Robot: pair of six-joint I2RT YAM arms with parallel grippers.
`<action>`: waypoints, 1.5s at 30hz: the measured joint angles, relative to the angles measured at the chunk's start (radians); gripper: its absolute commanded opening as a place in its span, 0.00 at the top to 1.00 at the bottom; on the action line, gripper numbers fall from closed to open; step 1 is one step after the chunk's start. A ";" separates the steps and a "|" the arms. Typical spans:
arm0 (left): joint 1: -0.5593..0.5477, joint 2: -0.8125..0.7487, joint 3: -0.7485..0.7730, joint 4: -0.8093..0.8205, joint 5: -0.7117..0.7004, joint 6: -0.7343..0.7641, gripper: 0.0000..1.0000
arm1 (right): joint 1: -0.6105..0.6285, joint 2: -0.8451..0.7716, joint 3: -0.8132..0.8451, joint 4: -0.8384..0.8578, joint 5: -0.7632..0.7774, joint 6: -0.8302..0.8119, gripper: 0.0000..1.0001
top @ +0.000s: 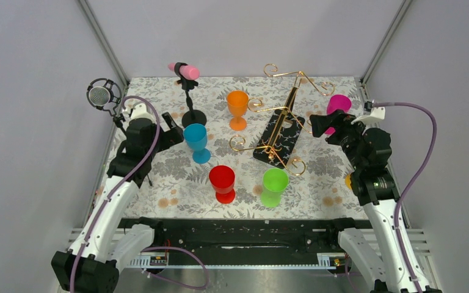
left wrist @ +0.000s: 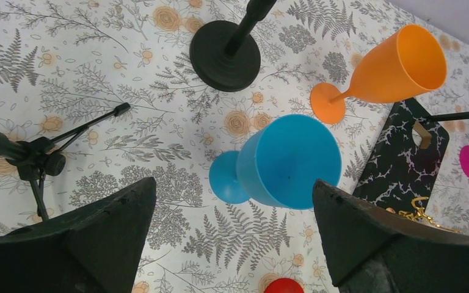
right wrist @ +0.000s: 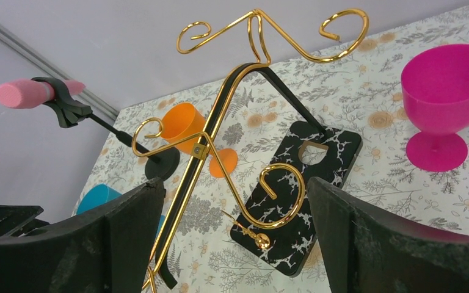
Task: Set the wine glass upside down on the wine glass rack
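Both arms' jaws gape empty; blue glass [left wrist: 290, 162] stands upright, empty, near rack [top: 279, 135].

Bright, even light, probably from overhead; shadows soft and faint; wrist views sharp and not bowed toward the edges.

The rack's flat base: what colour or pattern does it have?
The base is black with white marble-like veins, clearest in the right wrist view.
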 measured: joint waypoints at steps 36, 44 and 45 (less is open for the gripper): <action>-0.072 0.328 0.031 0.061 -0.068 -0.139 0.40 | 0.000 -0.010 -0.029 -0.045 0.149 0.008 0.11; -0.092 0.346 0.032 0.063 -0.074 -0.129 0.66 | 0.000 -0.027 -0.034 -0.045 0.172 -0.008 0.11; -0.093 0.346 0.032 0.063 -0.074 -0.129 0.70 | 0.000 -0.027 -0.034 -0.045 0.175 -0.009 0.11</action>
